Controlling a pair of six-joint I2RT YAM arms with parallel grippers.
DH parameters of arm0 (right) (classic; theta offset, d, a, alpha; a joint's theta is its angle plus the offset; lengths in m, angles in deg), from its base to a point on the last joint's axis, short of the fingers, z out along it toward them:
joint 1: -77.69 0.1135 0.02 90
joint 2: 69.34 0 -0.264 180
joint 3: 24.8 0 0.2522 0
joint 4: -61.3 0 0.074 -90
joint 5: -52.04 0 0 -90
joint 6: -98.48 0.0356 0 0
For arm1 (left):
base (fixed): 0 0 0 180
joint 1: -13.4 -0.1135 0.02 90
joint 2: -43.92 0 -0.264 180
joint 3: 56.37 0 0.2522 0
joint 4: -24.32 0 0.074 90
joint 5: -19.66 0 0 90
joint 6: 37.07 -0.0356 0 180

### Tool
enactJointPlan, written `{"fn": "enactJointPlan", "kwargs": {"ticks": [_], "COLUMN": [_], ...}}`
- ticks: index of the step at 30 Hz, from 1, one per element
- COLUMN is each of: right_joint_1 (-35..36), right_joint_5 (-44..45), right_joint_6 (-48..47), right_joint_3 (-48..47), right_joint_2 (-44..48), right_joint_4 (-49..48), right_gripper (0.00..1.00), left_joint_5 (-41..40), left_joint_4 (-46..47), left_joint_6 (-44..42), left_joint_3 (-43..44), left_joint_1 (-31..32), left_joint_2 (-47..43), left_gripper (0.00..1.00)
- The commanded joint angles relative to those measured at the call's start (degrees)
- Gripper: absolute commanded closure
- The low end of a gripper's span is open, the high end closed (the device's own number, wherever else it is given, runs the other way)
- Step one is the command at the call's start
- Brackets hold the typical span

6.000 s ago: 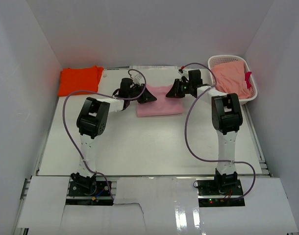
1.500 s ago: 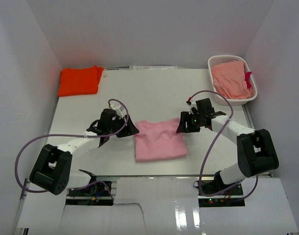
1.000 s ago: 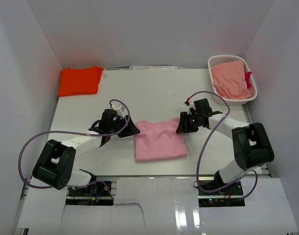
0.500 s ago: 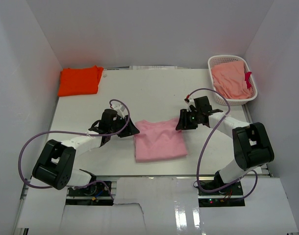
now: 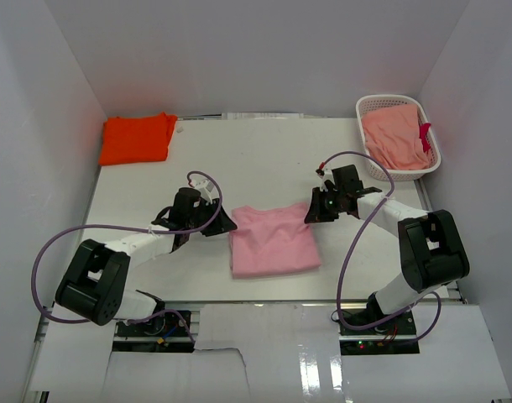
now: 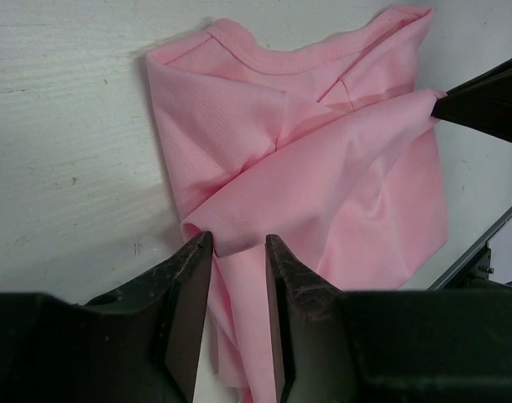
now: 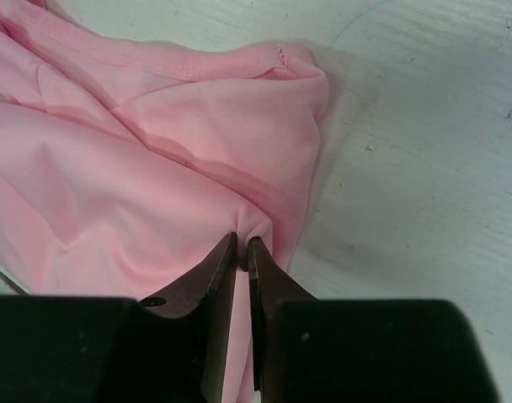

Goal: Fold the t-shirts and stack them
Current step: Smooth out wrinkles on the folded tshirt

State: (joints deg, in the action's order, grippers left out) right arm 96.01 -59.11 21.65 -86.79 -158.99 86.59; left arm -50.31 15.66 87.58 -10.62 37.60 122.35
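Observation:
The light pink t-shirt (image 5: 273,241) lies folded near the table's front edge, between both arms. At its left edge my left gripper (image 5: 227,224) stands open; in the left wrist view a loose fold of the pink t-shirt (image 6: 323,168) lies between the parted fingers of that gripper (image 6: 237,239). My right gripper (image 5: 310,214) is at the shirt's upper right corner. The right wrist view shows this gripper (image 7: 242,242) shut on a pinch of the pink t-shirt (image 7: 113,193). The orange t-shirt (image 5: 137,138) lies folded at the far left corner.
A white lattice basket (image 5: 432,164) stands at the far right and holds a salmon cloth (image 5: 396,134). White walls close in the table on the left, the back and the right. Purple cables loop from both arms over the table.
Since six seconds ago both arms have drawn the pink t-shirt from the far middle to the front. In the last second the right gripper has edged slightly away from the front; the left is almost still.

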Motion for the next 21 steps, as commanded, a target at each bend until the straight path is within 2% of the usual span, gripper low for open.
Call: {"fn": "enactJointPlan", "kwargs": {"ticks": [1, 4, 8, 12, 15, 17, 21], "right_joint_1": [-0.3, -0.2, -0.2, -0.3, -0.3, -0.3, -0.3], "right_joint_5": [-0.3, -0.5, -0.6, -0.7, -0.8, -1.1, -1.4], "right_joint_6": [0.0, 0.0, 0.0, 0.0, 0.0, 0.1, 0.2], "right_joint_3": [-1.8, -2.0, -2.0, -2.0, -2.1, -2.1, -2.0], "right_joint_2": [0.7, 0.6, 0.6, 0.5, 0.6, 0.8, 1.5], "right_joint_4": [-0.7, -0.6, -0.6, -0.6, -0.6, -0.6, -0.5], "right_gripper": [0.85, 0.92, 0.92, 0.92, 0.92, 0.92, 0.92], "left_joint_5": [0.6, 0.8, 0.8, 1.0, 1.2, 1.7, 1.9], "left_joint_4": [1.1, 1.2, 1.0, 1.6, 1.8, 2.2, 2.5], "left_joint_6": [0.0, 0.1, 0.2, 0.4, 0.5, 0.5, 0.5], "left_joint_3": [-0.8, -0.8, -1.0, -1.5, -1.7, -1.8, -1.7], "left_joint_1": [-0.2, -0.2, -0.2, -0.2, -0.3, -0.4, -0.6], "left_joint_2": [-0.7, -0.7, -0.6, -0.9, -0.8, -0.5, -0.3], "left_gripper": [0.59, 0.62, 0.66, 0.75, 0.88, 1.00, 1.00]}}
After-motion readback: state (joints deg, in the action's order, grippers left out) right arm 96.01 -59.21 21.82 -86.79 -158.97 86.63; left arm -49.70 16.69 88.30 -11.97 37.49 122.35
